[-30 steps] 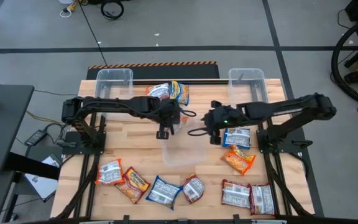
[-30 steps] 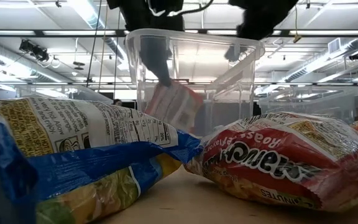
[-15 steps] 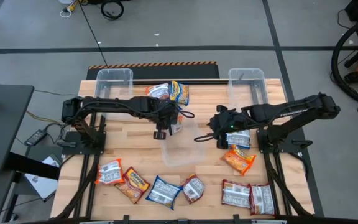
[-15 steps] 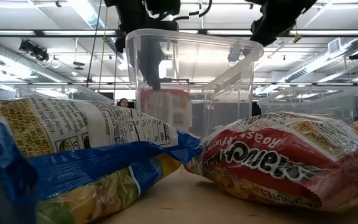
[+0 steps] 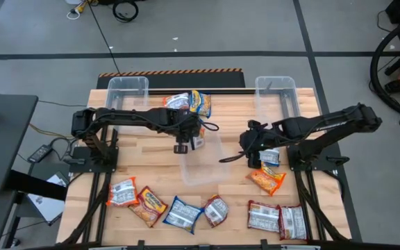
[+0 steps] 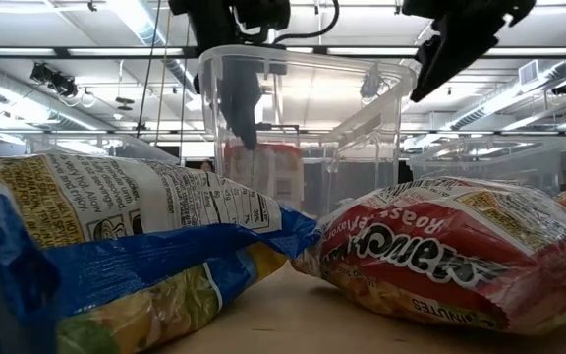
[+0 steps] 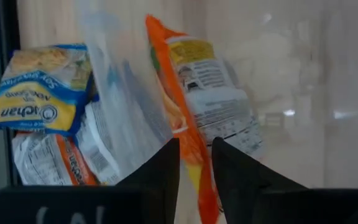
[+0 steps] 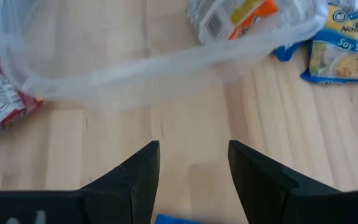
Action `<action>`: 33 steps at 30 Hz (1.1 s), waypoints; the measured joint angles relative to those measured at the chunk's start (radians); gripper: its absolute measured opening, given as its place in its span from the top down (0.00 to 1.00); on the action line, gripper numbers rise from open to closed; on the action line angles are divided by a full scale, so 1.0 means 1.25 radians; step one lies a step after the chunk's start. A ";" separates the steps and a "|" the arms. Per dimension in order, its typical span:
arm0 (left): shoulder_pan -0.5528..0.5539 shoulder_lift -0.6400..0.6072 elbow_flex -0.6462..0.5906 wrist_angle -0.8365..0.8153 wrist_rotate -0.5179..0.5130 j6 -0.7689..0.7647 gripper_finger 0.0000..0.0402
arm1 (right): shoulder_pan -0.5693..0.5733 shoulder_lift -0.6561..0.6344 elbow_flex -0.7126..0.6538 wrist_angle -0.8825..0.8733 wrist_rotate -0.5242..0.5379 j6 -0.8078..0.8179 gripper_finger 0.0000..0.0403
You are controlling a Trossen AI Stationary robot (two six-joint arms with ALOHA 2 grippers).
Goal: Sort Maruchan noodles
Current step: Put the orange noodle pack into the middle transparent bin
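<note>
An orange Maruchan packet (image 7: 194, 118) is seen standing on edge inside the clear bin (image 5: 207, 173) at the counter's (image 5: 151, 167) centre, released between the slightly parted left pincer (image 7: 194, 163). The right pincer (image 8: 192, 163) is held open, empty, beside the bin.

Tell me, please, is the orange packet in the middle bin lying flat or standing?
Standing: the orange packet stands on edge against the bin wall.
</note>
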 joint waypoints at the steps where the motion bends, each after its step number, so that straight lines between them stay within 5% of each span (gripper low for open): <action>1: 0.000 0.000 0.000 -0.008 0.002 0.004 0.75 | 0.004 -0.002 0.000 -0.018 0.000 0.013 0.51; 15: -0.002 -0.009 0.093 -0.073 0.012 0.005 0.43 | 0.113 0.000 -0.012 -0.198 -0.129 0.093 0.43; 23: -0.049 -0.010 0.231 -0.105 0.032 -0.006 0.43 | 0.231 0.000 -0.012 -0.248 -0.154 0.202 0.44; 33: -0.226 -0.011 0.233 -0.012 0.070 -0.039 0.44 | 0.494 0.077 -0.014 -0.264 -0.102 0.439 0.44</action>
